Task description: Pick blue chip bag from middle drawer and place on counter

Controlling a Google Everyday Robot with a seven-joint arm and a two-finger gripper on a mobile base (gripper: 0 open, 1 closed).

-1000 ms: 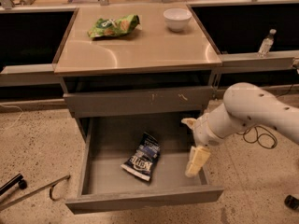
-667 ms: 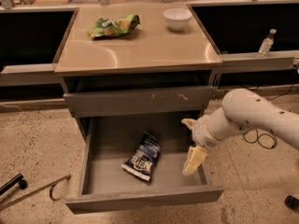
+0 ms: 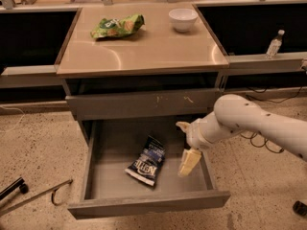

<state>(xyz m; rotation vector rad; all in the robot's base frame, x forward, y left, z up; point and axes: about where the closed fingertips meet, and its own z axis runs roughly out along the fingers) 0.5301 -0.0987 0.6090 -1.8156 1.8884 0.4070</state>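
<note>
The blue chip bag (image 3: 147,161), dark navy with white lettering, lies flat on the floor of the open middle drawer (image 3: 113,147), near its centre. My gripper (image 3: 185,144) is over the right part of the drawer, just right of the bag and not touching it. It is open and empty, one pale finger pointing down and the other up and back. The beige counter (image 3: 148,49) sits on top of the cabinet above.
A green chip bag (image 3: 117,26) and a white bowl (image 3: 183,19) sit at the back of the counter. The shut drawer front with pale scratches (image 3: 144,104) overhangs the open drawer's rear. A water bottle (image 3: 274,44) stands on the right ledge. A metal frame (image 3: 33,194) lies on the floor at left.
My gripper and arm have shifted slightly left, closer to the blue chip bag. The bag has not moved.
</note>
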